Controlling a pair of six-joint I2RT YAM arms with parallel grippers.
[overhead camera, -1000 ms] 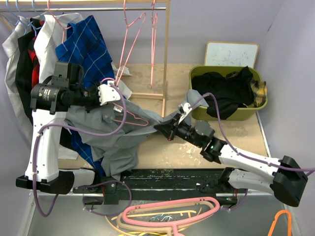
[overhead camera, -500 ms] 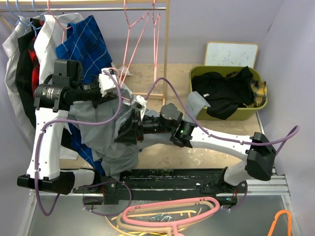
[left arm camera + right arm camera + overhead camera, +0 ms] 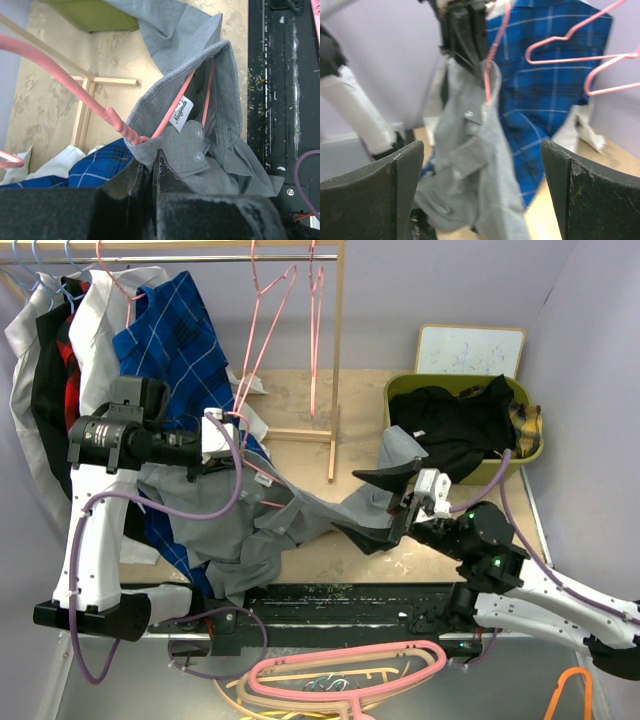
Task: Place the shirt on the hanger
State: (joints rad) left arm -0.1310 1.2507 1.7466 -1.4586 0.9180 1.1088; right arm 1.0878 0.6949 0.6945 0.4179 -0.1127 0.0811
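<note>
While my left pincer clamps tight on the neck of the hanger, its wire sits inside the collar of the shirt near the left edge of the worktop. My right pincer gapes wide, empty. I judge threading mostly done; the shoulders need settling, and a sleeve trails toward the right edge.

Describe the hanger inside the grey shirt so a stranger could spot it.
Find the wooden clothes rack at the back left, then the left pincer before its blue checked shirt. The hanger is the thin pink wire one inside the grey shirt held there; two other pink hangers dangle bare from the rail.
</note>
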